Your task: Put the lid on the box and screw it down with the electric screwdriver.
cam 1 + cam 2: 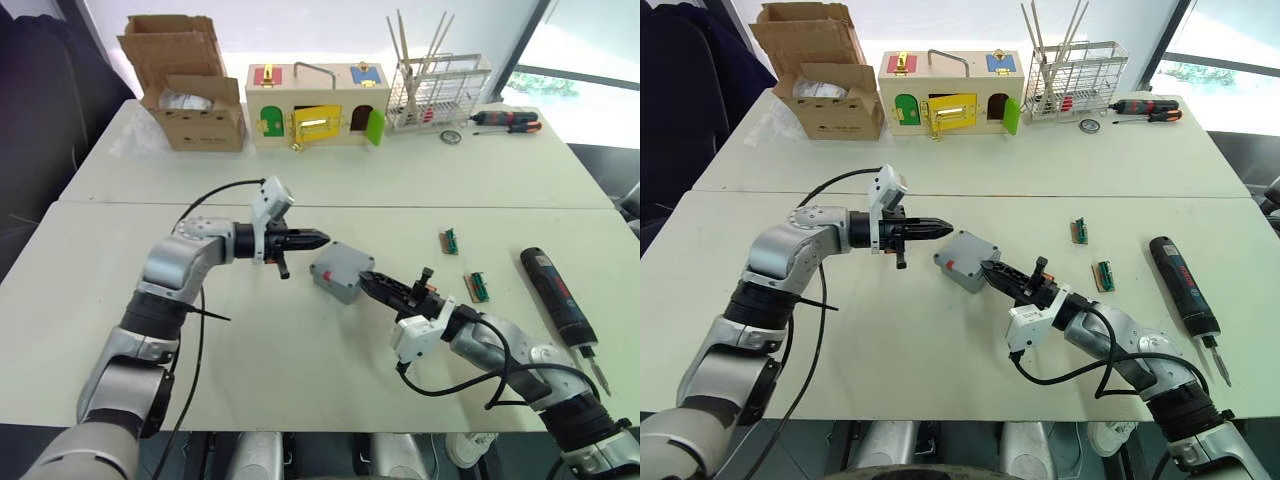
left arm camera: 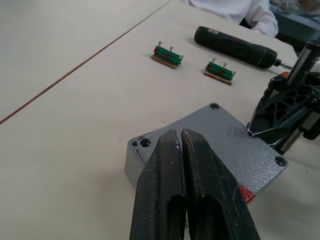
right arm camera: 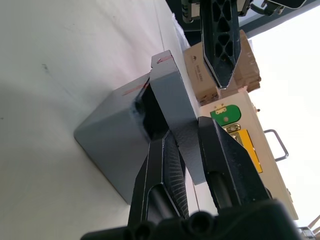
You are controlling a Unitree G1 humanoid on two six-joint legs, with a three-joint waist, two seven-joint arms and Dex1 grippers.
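The grey box (image 1: 331, 284) stands at mid-table, a small red mark on its side. The lid (image 2: 235, 145) rests on top, shifted a little so one corner of the box (image 2: 133, 159) shows beside it. My right gripper (image 1: 366, 279) is shut on the lid's right edge, and that edge (image 3: 172, 95) runs between its fingers (image 3: 225, 160). My left gripper (image 1: 321, 239) is shut and empty, its tips hovering just above the lid's left side. The black electric screwdriver (image 1: 558, 298) lies on the table to the right, apart from both grippers.
Two small green terminal blocks (image 1: 449, 241) (image 1: 477, 286) lie between the box and the screwdriver. Along the far table stand a cardboard box (image 1: 190, 85), a wooden latch box (image 1: 318, 105), a wire rack (image 1: 437, 90) and hand screwdrivers (image 1: 508, 121). A person's white sleeve (image 2: 240, 12) shows past the screwdriver.
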